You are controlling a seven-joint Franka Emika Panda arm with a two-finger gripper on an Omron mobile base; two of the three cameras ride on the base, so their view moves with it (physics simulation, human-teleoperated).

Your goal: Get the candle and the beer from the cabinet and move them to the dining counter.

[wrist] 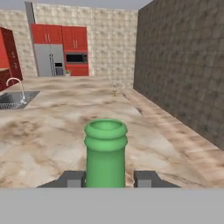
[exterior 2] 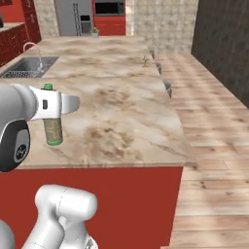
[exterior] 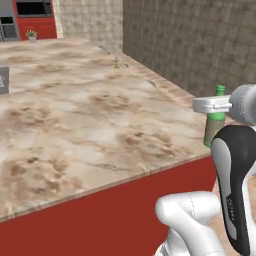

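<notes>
The beer [wrist: 106, 148] is a bright green bottle with a narrow neck, held upright. My gripper [wrist: 107, 178] is shut on the beer's neck, one finger on each side. The beer [exterior 2: 52, 131] is over the near part of the dining counter [exterior 2: 116, 107], close to its front edge. I cannot tell whether its base touches the marbled top. From the left, the beer [exterior: 215, 131] and gripper [exterior: 216, 105] appear at the near right corner of the dining counter [exterior: 75, 115]. The candle [exterior: 116, 62] [exterior 2: 145, 61] [wrist: 115, 91] stands small and far off by the counter's far right edge.
A steel sink with a faucet [exterior 2: 29, 65] is set into the counter's left side. Grey stools [exterior 2: 168, 87] stand along its right side over the wooden floor. A dark wall [wrist: 183, 65] runs on the right. Red cabinets [wrist: 59, 34] and a small plant [exterior 2: 94, 31] are at the far end.
</notes>
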